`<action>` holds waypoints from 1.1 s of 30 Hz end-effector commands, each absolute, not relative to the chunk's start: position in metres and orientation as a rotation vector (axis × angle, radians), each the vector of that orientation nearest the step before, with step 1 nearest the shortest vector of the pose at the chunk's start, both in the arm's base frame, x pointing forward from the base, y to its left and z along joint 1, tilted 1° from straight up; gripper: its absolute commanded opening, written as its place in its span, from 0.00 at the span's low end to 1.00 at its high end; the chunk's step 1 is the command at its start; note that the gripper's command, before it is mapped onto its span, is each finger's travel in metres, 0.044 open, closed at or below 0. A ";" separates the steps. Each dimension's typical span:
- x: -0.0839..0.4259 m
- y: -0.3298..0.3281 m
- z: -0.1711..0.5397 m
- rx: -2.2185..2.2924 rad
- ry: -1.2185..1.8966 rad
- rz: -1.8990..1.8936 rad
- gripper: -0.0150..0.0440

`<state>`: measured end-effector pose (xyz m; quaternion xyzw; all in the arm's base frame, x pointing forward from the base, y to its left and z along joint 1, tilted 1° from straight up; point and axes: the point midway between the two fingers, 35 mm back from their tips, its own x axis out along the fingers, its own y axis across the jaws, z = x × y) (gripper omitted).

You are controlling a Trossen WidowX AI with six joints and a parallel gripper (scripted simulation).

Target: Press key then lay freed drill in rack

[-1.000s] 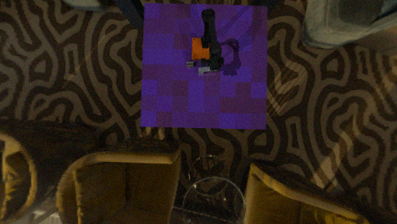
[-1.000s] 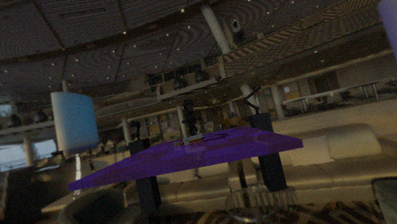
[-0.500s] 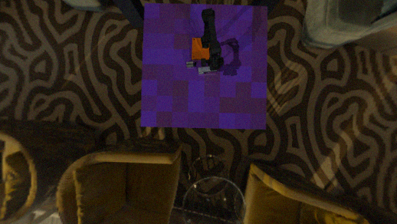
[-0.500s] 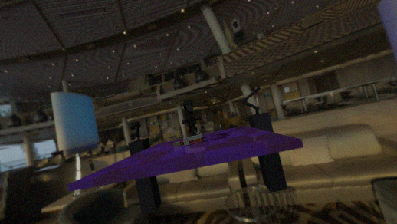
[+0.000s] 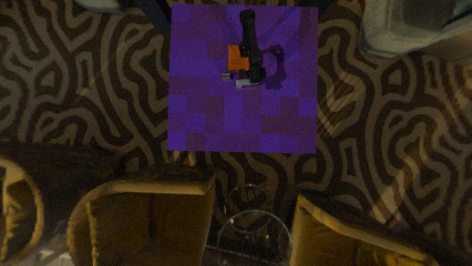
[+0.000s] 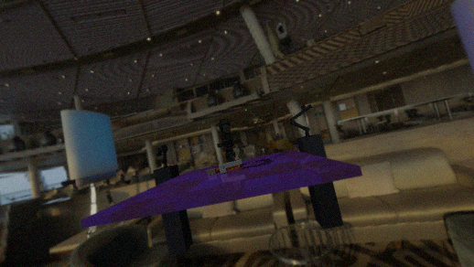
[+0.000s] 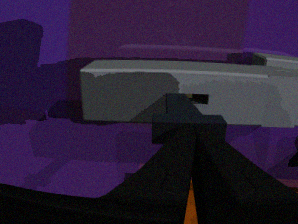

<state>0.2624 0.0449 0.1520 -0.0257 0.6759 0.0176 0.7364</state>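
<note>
My gripper is shut and holds nothing. In the wrist view its fingertips overlap the front face of a long pale grey block, near a small dark slot. Whether they touch the block cannot be told. An orange block lies beside the arm in the top view; a sliver of orange shows between the fingers low in the wrist view. A small grey piece lies left of the pale block. Which of these are the key, drill and rack is too dark and small to tell.
A purple checkered table top carries the arm and the parts. The arm reaches over the right side of the orange block and casts a shadow to its right. Chairs and a glass table stand beyond the table top.
</note>
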 end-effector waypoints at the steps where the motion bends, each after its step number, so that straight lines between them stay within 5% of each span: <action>1: 0.257 0.046 0.140 -0.060 1.525 0.041 0.25; 33: 0.255 0.047 0.127 -0.060 1.525 0.041 0.25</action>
